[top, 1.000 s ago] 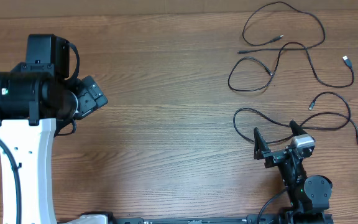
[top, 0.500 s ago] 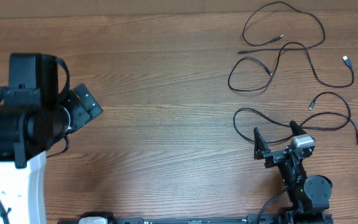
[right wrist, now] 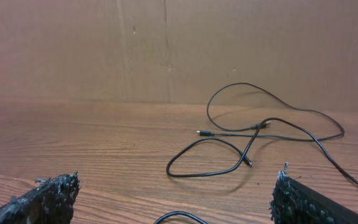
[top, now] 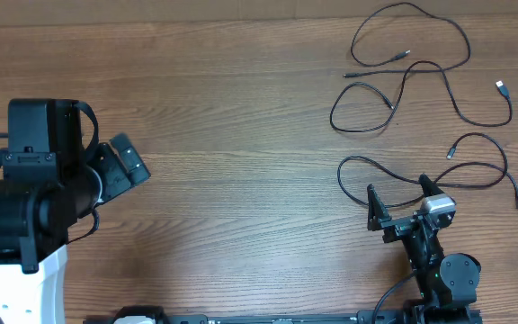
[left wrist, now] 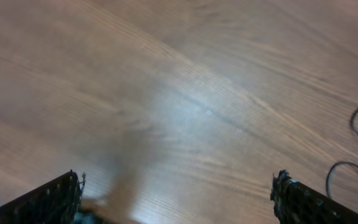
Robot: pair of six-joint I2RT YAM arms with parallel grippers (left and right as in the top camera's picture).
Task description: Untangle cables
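1. Right gripper (top: 396, 185) is sitting at the near right of the table (top: 241, 135), with its jaws spread wide and gripping nothing. The left gripper (top: 124, 158) is hanging over bare wood at the left, likewise spread wide and empty.
2. All the cables are lying at the right. The near cable (top: 342, 167) is curving just beyond the right fingertips, the middle cable (top: 333, 115) is running out to a silvery plug (top: 501, 87), and the far cable (top: 466, 43) is looping behind it.
3. The near cable is lying apart from the other two. The middle and far cables are appearing to cross at two spots, though which one is lying on top cannot be told.
4. Judged step: clearing those last crossings. Doing it well is calling for pinching one cord on a free stretch, away from the crossings and the plugs. It should then be lifted only slightly and drawn toward open wood, so that no loop is dragging onto the near cable.
5. With the left arm well apart from every cord, the right arm is looking better placed for this reach.
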